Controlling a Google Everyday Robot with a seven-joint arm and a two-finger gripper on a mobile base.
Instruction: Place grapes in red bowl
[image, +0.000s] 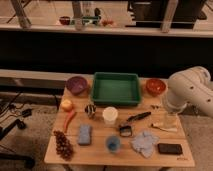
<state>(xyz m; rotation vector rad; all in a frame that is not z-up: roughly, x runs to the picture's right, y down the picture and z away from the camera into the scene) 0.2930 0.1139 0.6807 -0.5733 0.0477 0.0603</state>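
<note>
The grapes, a long bunch of dark reddish-purple berries, lie at the front left corner of the wooden table. The red bowl stands empty at the back right, just right of the green tray. My white arm comes in from the right. The gripper hangs below it over the table's right side, in front of the red bowl and far from the grapes. It holds nothing that I can see.
A purple bowl stands at the back left. An apple and a carrot lie behind the grapes. Mid-table are a white cup, blue sponge, blue cup, black brush and light-blue cloth; a black phone lies at the front right corner.
</note>
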